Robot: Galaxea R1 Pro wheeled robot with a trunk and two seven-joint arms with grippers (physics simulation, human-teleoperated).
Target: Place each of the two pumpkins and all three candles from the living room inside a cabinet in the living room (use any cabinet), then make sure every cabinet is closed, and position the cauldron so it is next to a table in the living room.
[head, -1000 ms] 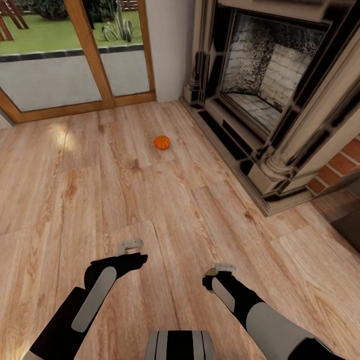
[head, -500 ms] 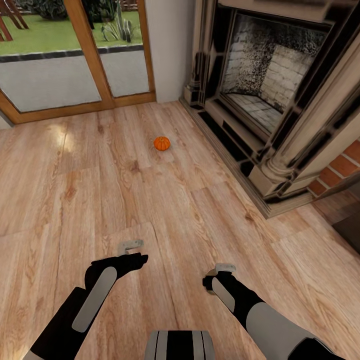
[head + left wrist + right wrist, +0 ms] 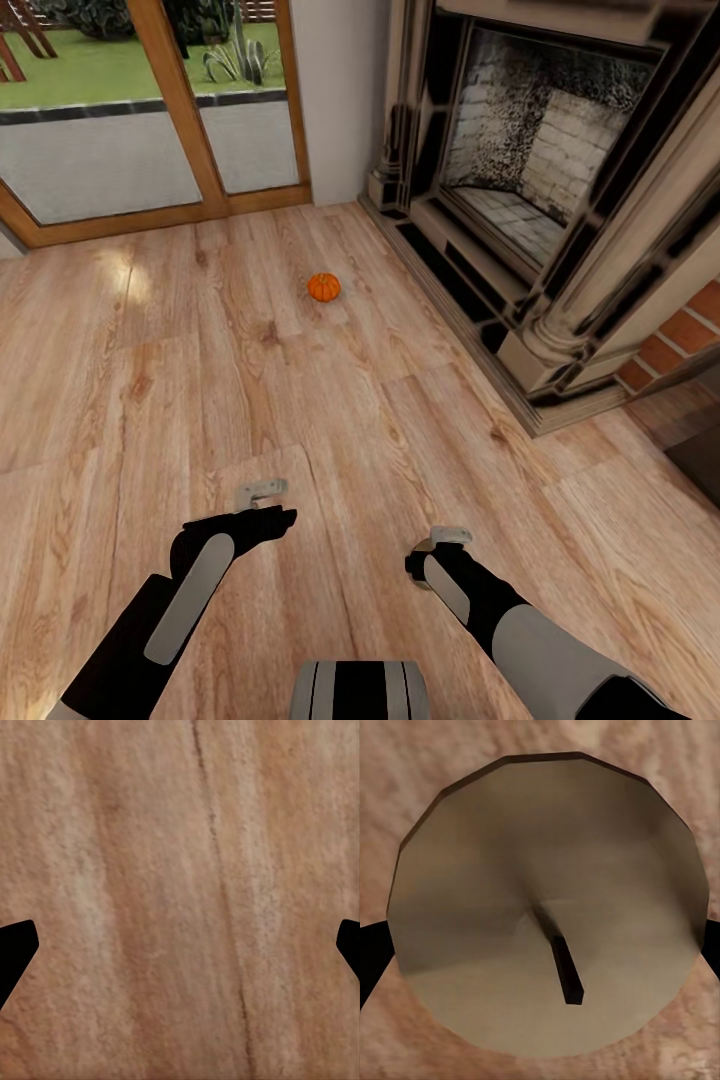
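Between the right gripper's (image 3: pixel 440 542) jaws a candle (image 3: pixel 540 892) stays clamped, the left gripper (image 3: pixel 262 492) gapes empty, and the pumpkin (image 3: pixel 323 287) well ahead of both has barely neared, so its pickup awaits.

A pumpkin (image 3: pixel 323 287) is set on the floor (image 3: pixel 150 380), well ahead of both arms and roughly midway between the glass door (image 3: pixel 150 110) at the back left and the fireplace (image 3: pixel 540 170) on the right. The fireplace is placed along the right side, its hearth edge running diagonally from the back wall toward the near right. The left gripper (image 3: pixel 262 492) is held above bare floor at the near left. The right gripper (image 3: pixel 440 540) is held at the near right, and a candle (image 3: pixel 547 907) is seen between its fingers, above the floor.
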